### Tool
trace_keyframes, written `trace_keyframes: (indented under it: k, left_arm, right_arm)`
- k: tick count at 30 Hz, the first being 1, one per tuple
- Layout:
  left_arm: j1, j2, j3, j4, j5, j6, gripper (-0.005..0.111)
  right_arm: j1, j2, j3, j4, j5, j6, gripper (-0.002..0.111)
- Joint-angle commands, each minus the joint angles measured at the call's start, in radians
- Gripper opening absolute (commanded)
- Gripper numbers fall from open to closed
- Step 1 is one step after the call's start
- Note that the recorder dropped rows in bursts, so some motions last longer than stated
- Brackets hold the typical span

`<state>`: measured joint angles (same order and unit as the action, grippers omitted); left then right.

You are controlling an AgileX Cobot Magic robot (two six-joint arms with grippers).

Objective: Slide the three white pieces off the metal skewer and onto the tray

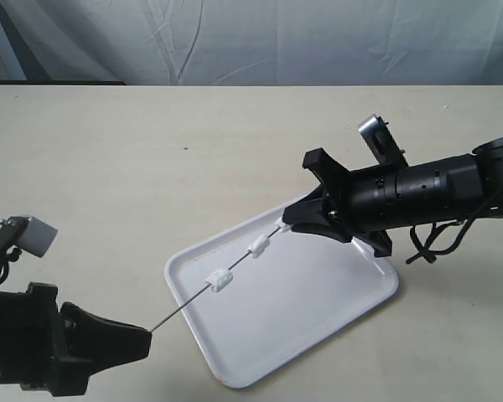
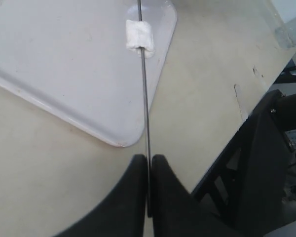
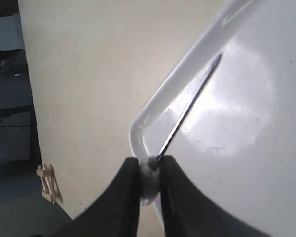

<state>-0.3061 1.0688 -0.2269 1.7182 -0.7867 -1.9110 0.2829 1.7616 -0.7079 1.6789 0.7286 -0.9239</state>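
Fingers of the left gripper (image 1: 147, 335) are pressed tight together, and the low end of the metal skewer (image 1: 184, 305) is pinched between them. Fingers of the right gripper (image 1: 287, 224) are closed narrow on the top white piece (image 3: 148, 183), which is squeezed between the two black tips. The sharp end of the skewer is seen poking out past that piece, over the tray (image 1: 318, 293).

In the exterior view the left gripper is found at 7 o'clock and the right gripper at 3 o'clock. The skewer is stretched between them, slanting from 7 o'clock up to 1 o'clock. Two more lumps are threaded on it. The middle white piece (image 1: 259, 246) is just beside the right gripper. The low white piece (image 1: 219, 282) is further down toward 7 o'clock, near the tray's edge. Whether they touch the tray cannot be told.

The tray is laid flat on a pale cream table (image 1: 109, 167), at 5 o'clock from its middle, with one corner turned toward 7 o'clock. A few small dark marks are seen on the table top. At 12 o'clock a creased blue-grey cloth (image 1: 277, 42) is hung behind the table. Past the table's edge a black frame (image 2: 266, 163) is seen in the left wrist view.
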Motion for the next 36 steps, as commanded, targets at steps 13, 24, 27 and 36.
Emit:
trace_keyframes:
  k: [13, 24, 27, 36]
  left_arm:
    - [-0.005, -0.009, 0.081, 0.026, -0.055, -0.07, 0.0]
    - [-0.005, -0.009, 0.096, 0.026, -0.061, -0.138, 0.0]
    - [-0.005, -0.009, 0.116, 0.026, -0.061, -0.141, 0.0]
    - [-0.005, -0.01, 0.123, -0.001, 0.025, -0.145, 0.0]
  right_arm:
    - [-0.014, -0.001, 0.004, 0.065, -0.285, -0.119, 0.009]
    - [-0.015, -0.001, 0.002, 0.065, -0.365, -0.175, 0.009]
    - [-0.015, -0.001, 0.002, 0.065, -0.4, -0.186, 0.009]
    - [-0.015, -0.001, 0.004, 0.065, -0.365, -0.203, 0.009]
